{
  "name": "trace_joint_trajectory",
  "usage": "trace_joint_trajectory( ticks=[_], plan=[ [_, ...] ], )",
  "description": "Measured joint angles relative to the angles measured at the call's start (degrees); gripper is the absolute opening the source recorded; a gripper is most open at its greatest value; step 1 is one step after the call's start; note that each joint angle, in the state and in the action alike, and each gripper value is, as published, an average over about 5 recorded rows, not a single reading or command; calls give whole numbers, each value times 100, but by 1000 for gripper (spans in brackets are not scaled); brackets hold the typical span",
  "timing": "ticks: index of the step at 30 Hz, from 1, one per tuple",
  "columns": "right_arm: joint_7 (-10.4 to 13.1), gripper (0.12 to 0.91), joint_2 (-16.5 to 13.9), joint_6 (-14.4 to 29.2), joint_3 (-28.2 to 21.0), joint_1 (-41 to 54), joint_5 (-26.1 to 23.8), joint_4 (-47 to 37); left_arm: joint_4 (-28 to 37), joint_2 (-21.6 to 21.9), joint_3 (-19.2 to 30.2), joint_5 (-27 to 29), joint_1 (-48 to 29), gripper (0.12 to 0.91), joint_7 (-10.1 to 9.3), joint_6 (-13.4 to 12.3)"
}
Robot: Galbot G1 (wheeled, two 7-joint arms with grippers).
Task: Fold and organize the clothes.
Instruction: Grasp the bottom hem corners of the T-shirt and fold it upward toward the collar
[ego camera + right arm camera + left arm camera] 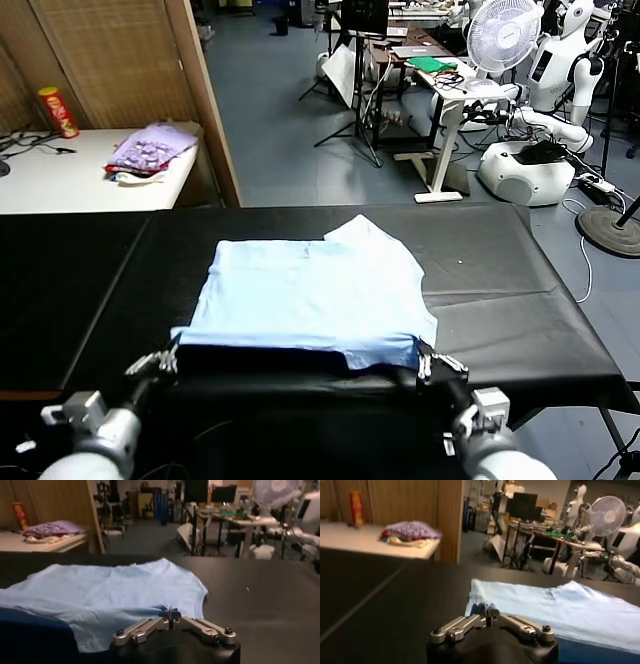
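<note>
The pale light-blue T-shirt lies spread on the black table, with one sleeve sticking out at its far side. My left gripper is shut on the near left corner of the shirt's hem. My right gripper is shut on the near right corner. The near edge is raised a little, and a darker blue strip shows under it. In the left wrist view the T-shirt bunches at my left gripper. In the right wrist view the T-shirt puckers where my right gripper pinches it.
A white side table at the far left carries a purple patterned clothes pile and a red can. A wooden partition stands behind it. Beyond the black table are a desk, a fan and another white robot.
</note>
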Motion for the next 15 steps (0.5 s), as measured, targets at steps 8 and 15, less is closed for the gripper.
trace_joint_trajectory(
  ticks=[8,15],
  plan=[
    [-377,122,-241,260,-310,658,-334,-715,517,49,208,282,-383,133,42,-21],
    [-638,163,-346,514,-525,1056,-566,-1193,863,68,314,427,-587,133,45,-26]
  ],
)
